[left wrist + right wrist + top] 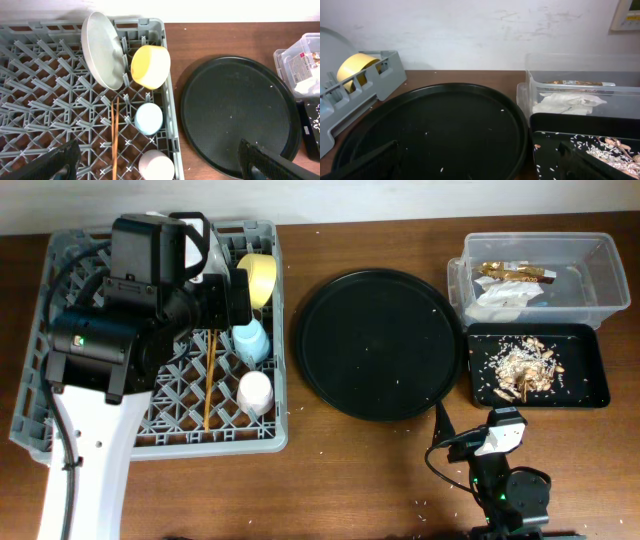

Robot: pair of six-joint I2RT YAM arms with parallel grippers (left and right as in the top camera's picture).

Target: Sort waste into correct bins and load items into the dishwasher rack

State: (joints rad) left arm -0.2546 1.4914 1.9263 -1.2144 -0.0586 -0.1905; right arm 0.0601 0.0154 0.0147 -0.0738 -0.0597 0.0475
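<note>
Left of the large round black tray (378, 343), the big grey pegged plastic dishwasher rack (260, 442) holds a pale grey-green round plate (102, 50), yellow bowl (150, 66), thin wooden chopsticks (115, 135), small blue cup (149, 118) and small pink cup (156, 166). The left tool (162, 164) hangs above them, released and empty.

Right of that tray, a clear rectangular plastic tub (600, 280) holds a shiny gold-brown wrapper (515, 275) and crumpled white napkins (505, 298). A shallow black rectangular tray (590, 395) holds tan crumbly scraps (525, 365). The right tool (477, 162), low beside the round tray, is spread and empty.

Sorting looks complete. The left arm should rise straight up, clear of plate and pegs.
</note>
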